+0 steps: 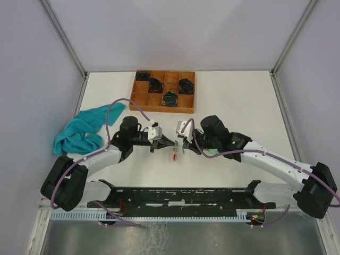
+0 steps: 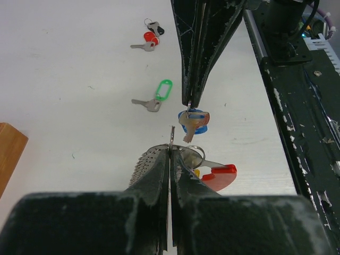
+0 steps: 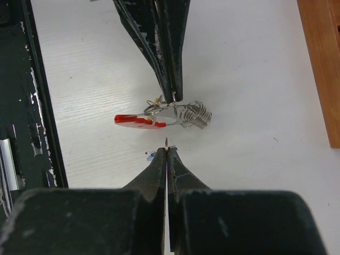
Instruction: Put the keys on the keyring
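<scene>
My left gripper (image 1: 161,143) (image 2: 171,150) is shut on the thin edge of the keyring (image 2: 194,154). A red tag (image 2: 219,176) and a silver coil (image 3: 195,116) hang from the keyring. My right gripper (image 1: 183,145) (image 3: 167,151) faces it tip to tip, a short gap apart. It is shut on the small ring of a silver key with a blue tag (image 2: 194,121), which hangs above the table. A green-tagged key (image 2: 158,95) and a red-tagged key (image 2: 147,42) lie on the table beyond.
A wooden compartment tray (image 1: 139,100) holding black coiled bundles (image 1: 169,98) stands at the back. A teal cloth (image 1: 82,130) lies at the left. The black base rail (image 1: 175,195) runs along the near edge.
</scene>
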Controlling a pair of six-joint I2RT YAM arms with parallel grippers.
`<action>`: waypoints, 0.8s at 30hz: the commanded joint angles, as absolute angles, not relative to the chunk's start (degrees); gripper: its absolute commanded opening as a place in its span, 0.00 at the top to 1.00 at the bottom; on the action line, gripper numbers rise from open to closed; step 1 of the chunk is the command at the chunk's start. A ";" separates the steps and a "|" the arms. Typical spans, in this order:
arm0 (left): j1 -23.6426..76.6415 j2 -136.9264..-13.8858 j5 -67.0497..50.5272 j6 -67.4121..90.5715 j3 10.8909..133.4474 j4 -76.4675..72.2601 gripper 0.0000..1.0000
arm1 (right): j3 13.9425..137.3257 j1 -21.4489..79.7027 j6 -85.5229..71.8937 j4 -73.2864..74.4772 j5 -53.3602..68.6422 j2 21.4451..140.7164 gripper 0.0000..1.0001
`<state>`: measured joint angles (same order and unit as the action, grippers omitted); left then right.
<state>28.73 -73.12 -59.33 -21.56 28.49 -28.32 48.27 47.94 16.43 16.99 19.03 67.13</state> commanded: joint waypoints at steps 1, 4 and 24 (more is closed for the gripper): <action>28.92 -73.44 -62.13 -24.94 29.64 -27.72 0.97 | 47.81 49.21 19.60 11.09 20.57 66.86 0.99; 28.92 -73.39 -62.35 -25.18 29.73 -27.32 0.97 | 47.17 49.22 19.88 9.51 20.15 66.54 0.99; 28.94 -73.83 -63.35 -24.96 30.46 -26.54 0.97 | 48.03 49.57 21.66 9.13 21.40 68.65 0.99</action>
